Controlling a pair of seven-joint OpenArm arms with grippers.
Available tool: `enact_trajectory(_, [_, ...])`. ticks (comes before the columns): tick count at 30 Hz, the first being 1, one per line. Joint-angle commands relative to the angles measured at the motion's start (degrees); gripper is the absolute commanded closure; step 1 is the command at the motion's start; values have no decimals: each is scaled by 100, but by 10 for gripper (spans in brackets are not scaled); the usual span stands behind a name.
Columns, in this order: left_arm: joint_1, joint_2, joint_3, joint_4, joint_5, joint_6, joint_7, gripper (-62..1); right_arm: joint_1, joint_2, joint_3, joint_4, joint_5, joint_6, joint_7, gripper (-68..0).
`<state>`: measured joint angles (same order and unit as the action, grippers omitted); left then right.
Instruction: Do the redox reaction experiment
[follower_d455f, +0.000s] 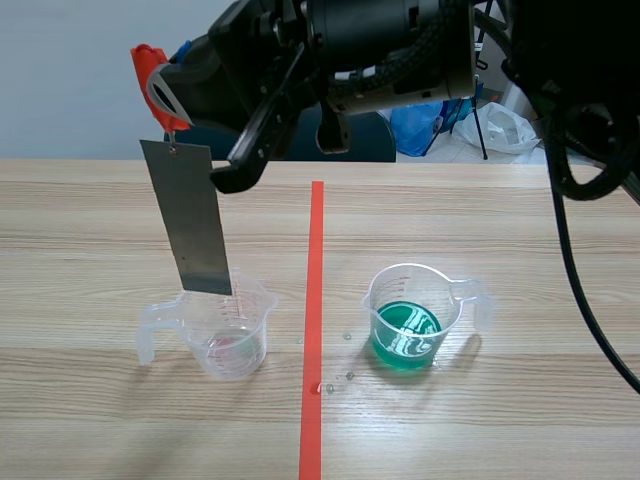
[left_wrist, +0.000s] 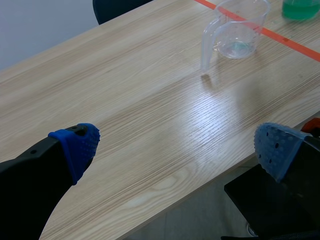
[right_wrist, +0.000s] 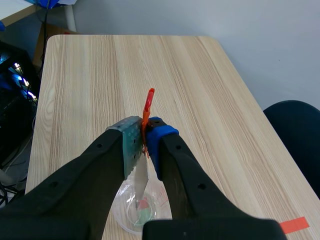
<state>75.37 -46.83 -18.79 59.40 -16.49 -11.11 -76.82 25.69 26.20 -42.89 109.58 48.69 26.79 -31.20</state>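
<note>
right gripper (right_wrist: 142, 135): clamped on orange clip (right_wrist: 148, 102); metal strip (follower_d455f: 190, 215) hangs below the fingers
clear cup (follower_d455f: 232, 330): under strip; probably lower straight, miss rim
left gripper (left_wrist: 177, 147): fingers wide, empty

Right arm (follower_d455f: 400, 50) raised, extended past middle; right gripper (right_wrist: 144, 137) clamped on orange clip (right_wrist: 148, 102). Left gripper (left_wrist: 185, 147) spread wide.

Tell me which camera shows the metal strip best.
The scene view: the whole metal strip hangs flat-on from an orange clip, its lower end by the clear beaker's rim. The right wrist view shows only a thin edge-on sliver below the right gripper. The left wrist view does not show it.
</note>
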Motion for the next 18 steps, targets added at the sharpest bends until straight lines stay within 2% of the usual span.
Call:
enact_trajectory(1, [7, 42, -26, 55, -35, -13, -127, -623, 96, -2, 7, 50, 63, -20, 61, -8])
enact_trajectory(18, [7, 42, -26, 55, -37, 2, -142, -623, 96, -2, 7, 50, 66, -20, 2, -8])
